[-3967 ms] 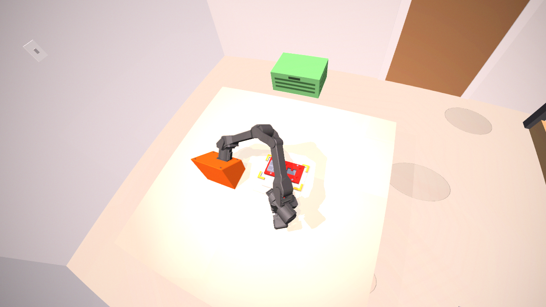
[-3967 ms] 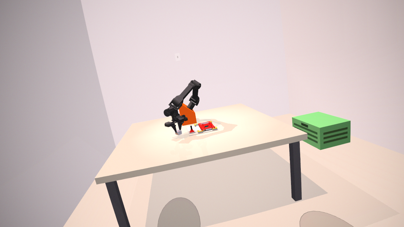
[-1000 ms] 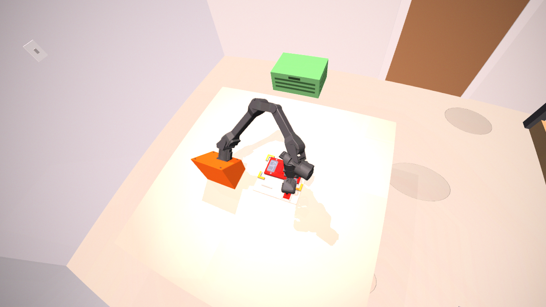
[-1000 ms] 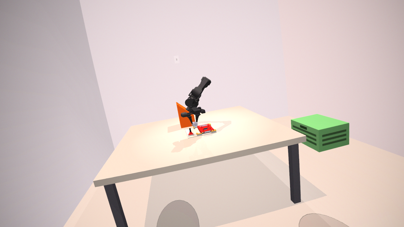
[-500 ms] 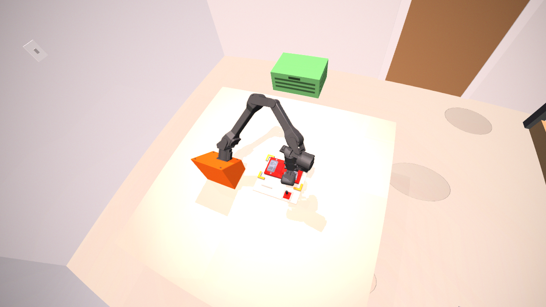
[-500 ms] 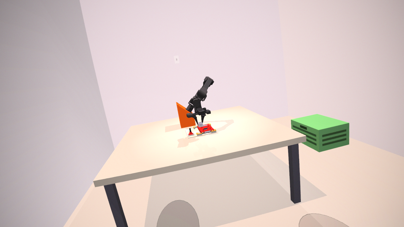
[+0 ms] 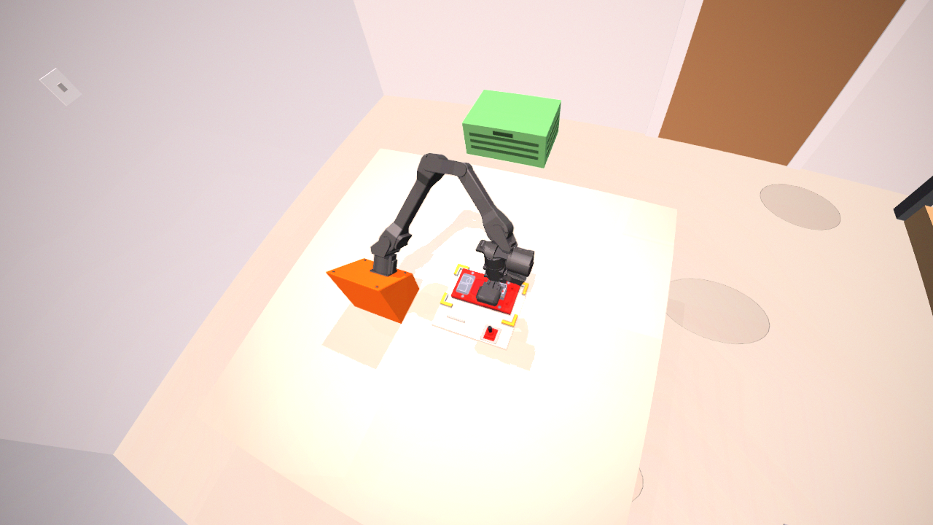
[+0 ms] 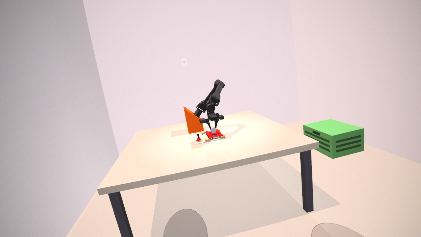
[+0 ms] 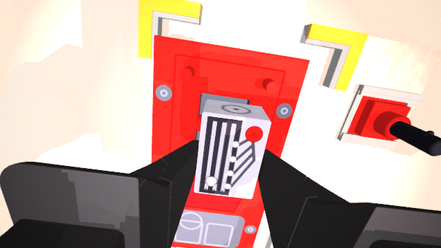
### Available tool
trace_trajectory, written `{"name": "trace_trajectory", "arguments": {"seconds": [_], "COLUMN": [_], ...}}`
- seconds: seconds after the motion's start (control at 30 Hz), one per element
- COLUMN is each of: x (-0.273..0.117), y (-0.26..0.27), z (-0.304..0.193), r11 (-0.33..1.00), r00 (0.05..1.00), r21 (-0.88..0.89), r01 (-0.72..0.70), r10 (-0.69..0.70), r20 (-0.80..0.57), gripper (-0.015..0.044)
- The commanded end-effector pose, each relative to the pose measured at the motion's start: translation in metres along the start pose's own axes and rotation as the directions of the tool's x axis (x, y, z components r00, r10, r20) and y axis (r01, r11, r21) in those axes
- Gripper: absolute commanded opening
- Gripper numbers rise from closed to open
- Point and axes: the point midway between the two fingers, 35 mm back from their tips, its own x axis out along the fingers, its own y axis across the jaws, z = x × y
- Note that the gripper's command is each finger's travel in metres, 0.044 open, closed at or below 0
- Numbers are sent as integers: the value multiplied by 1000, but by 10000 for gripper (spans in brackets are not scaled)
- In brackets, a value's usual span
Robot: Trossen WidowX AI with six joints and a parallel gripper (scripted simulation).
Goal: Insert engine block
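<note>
My gripper (image 7: 488, 301) (image 8: 213, 129) (image 9: 229, 151) is shut on the light grey engine block (image 8: 213, 130) (image 9: 256, 165), with one finger on each side. The block's top shows dark stripes and a red round cap. The block is over the middle of the red car body (image 7: 510, 301) (image 8: 218, 134) (image 9: 234, 65), and in the wrist view it covers most of the opening (image 9: 224, 98). A grey strip of the opening shows beyond the block's far end. The rib and the block's underside are hidden. I cannot tell whether the block's lower end is inside the opening.
Yellow corner brackets (image 7: 446, 301) (image 9: 356, 45) stand around the car body. A red base with a black lever (image 7: 490, 330) (image 8: 198, 136) (image 9: 415, 136) stands beside it. The orange arm stand (image 7: 372, 297) (image 8: 192, 123) is close by. A green box (image 7: 512, 114) (image 8: 347, 143) is beyond the table.
</note>
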Motion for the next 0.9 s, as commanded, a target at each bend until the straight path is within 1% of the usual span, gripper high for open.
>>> {"name": "trace_trajectory", "arguments": {"seconds": [0.0, 0.17, 0.87], "x": [1, 1, 1], "y": [4, 4, 4], "z": [-4, -4, -4], "r11": [1000, 1000, 1000], "r00": [1000, 1000, 1000], "r21": [14, 25, 4], "r01": [-5, -5, -5], "r10": [5, 5, 5], "r20": [4, 4, 4], "gripper": [26, 157, 158]}}
